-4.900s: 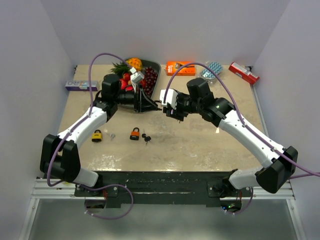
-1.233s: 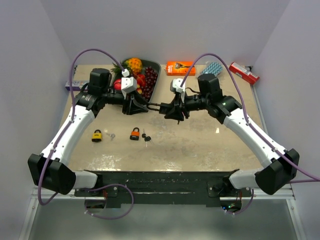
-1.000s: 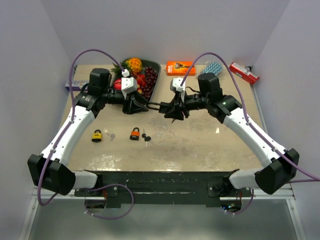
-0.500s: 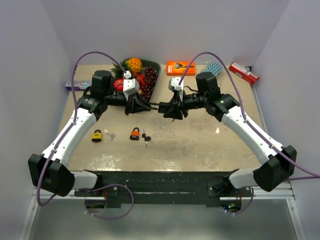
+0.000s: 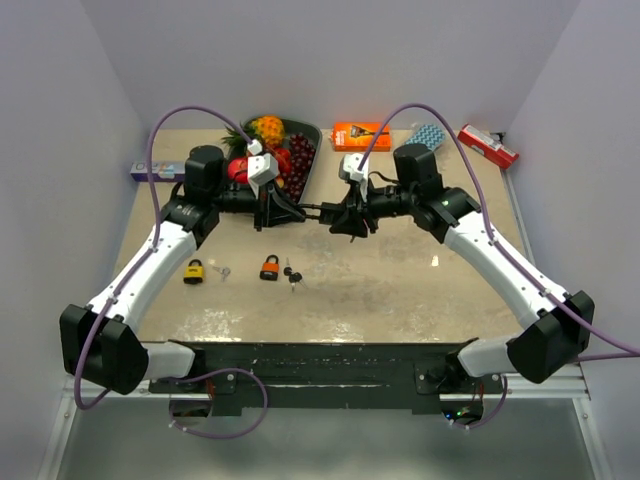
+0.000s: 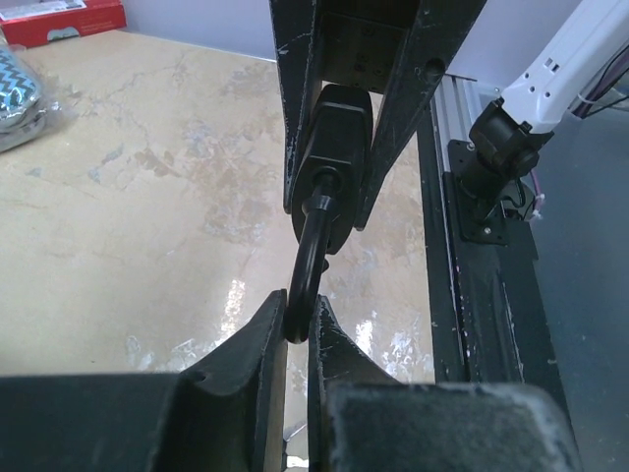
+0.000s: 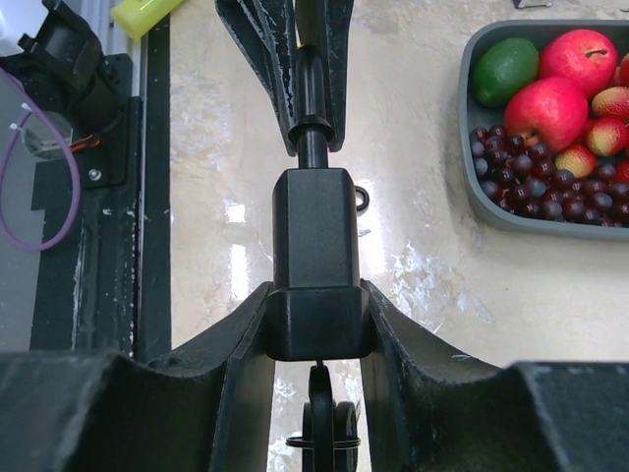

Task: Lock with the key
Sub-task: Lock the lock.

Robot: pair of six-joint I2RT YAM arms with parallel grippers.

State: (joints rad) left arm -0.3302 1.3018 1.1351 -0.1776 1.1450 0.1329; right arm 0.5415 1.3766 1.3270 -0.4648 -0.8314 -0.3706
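Observation:
A black padlock point(image 5: 322, 211) hangs in the air between my two grippers, above the middle of the table. My left gripper point(image 5: 298, 210) is shut on its shackle point(image 6: 313, 251), which shows in the left wrist view between my fingertips point(image 6: 297, 329). My right gripper point(image 5: 338, 214) is shut on the padlock's body point(image 7: 316, 246). A black key point(image 7: 321, 425) with a thin ring hangs under the body, between my right gripper's fingers point(image 7: 316, 324). The left fingers point(image 7: 280, 69) face me in the right wrist view.
An orange padlock point(image 5: 270, 267) with black keys point(image 5: 291, 275) and a yellow padlock point(image 5: 194, 271) with a small key point(image 5: 224, 272) lie on the near table. A grey fruit tray point(image 5: 312, 134), an orange box point(image 5: 359, 134), a blue pack point(image 5: 426, 136) and a red box point(image 5: 488, 145) line the back.
Over the last second my left wrist has shifted slightly right and the right one a little left. Both grippers stay shut on the black padlock.

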